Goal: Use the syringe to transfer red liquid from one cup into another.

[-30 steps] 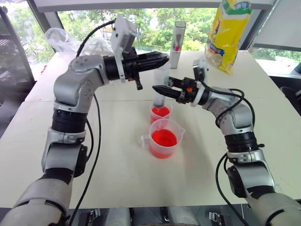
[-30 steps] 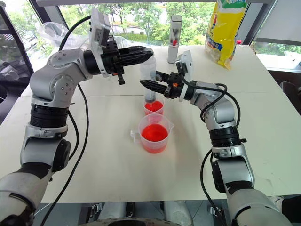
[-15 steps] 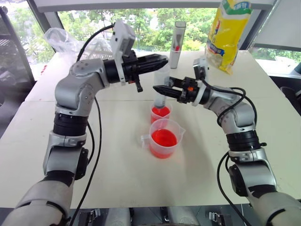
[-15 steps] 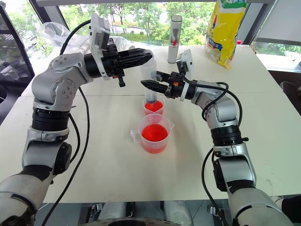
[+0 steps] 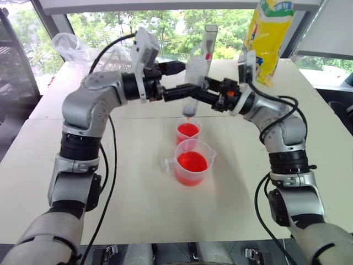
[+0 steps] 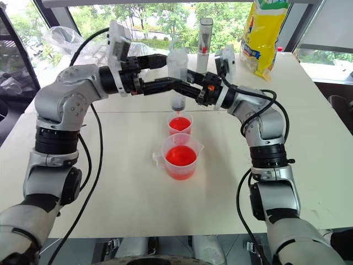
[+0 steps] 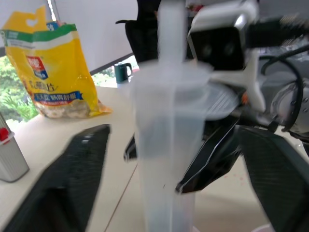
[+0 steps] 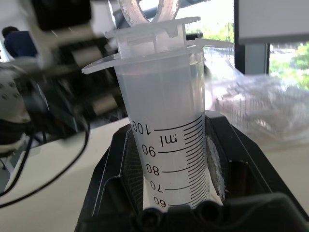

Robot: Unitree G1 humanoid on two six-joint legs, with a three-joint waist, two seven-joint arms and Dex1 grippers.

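The right gripper (image 6: pixel 185 88) has its jaws clamped on the large clear plastic syringe (image 6: pixel 177 77), upright above the smaller clear cup (image 6: pixel 180 125); the left gripper (image 6: pixel 165 72), jaws apparently spread, flanks it.

The table (image 5: pixel 138 210) is viewed from above by both head cameras; the syringe (image 8: pixel 169 145) is seen close-up from opposite sides by the wrist cameras.

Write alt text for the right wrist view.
The right hand clamps the clear syringe upright between its black fingers, graduation marks facing the camera and the white plunger pushed down. A white table lies behind.
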